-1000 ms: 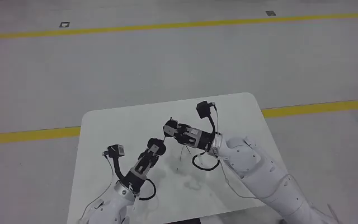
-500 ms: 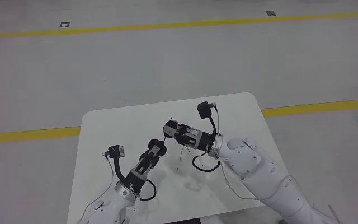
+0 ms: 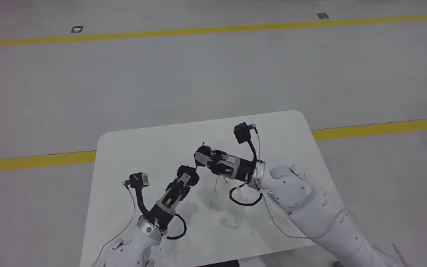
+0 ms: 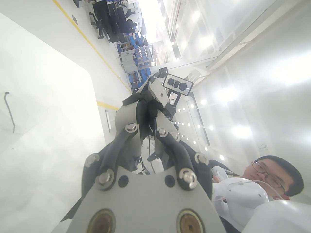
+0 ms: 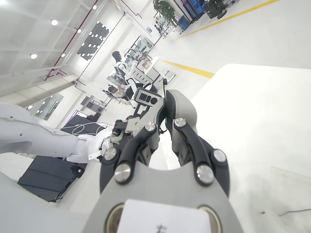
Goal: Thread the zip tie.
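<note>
A thin dark zip tie [image 4: 9, 109] lies flat on the white table [image 3: 133, 153]. Another thin dark strip [image 5: 291, 212] lies on the table in the right wrist view. My left gripper [image 4: 145, 107] is shut, its black pads pressed together, and I cannot tell whether anything sits between them. My right gripper [image 5: 166, 107] is shut too, with another thin dark zip tie held between its pads. In the top view the left gripper [image 3: 187, 175] and the right gripper [image 3: 201, 156] hang tip to tip above the table's middle, a small gap between them.
A faint thin line [image 3: 216, 189] marks the table just under the right arm. A black cable loop [image 3: 243, 197] hangs from the right wrist. The table's rounded corner [image 3: 300, 120] and a yellow floor line [image 3: 373, 128] lie to the right.
The right gripper has barely moved. The left arm has barely moved.
</note>
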{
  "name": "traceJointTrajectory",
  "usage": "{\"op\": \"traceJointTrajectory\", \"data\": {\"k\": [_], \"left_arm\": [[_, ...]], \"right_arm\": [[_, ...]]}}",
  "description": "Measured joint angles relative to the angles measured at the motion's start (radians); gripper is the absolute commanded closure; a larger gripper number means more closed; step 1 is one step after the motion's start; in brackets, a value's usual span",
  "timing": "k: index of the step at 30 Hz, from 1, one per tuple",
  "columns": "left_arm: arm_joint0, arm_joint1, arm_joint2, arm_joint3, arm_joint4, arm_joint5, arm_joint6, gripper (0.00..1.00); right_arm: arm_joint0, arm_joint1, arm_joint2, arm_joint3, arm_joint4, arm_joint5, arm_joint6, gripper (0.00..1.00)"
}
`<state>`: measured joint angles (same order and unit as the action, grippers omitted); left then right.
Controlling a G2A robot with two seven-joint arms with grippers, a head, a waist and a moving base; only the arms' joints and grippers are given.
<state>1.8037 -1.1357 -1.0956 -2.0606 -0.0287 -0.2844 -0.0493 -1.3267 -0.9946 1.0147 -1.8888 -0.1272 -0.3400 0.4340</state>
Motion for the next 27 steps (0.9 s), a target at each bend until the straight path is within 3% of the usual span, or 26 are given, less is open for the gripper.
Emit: {"op": "traceJointTrajectory", "data": {"k": [27], "left_arm": [[-0.005, -0.001, 0.011, 0.007, 0.001, -0.005, -0.004, 1.00]], "right_arm": [[-0.009, 0.017, -0.004, -0.002, 0.000, 0.000, 0.005, 1.00]]}}
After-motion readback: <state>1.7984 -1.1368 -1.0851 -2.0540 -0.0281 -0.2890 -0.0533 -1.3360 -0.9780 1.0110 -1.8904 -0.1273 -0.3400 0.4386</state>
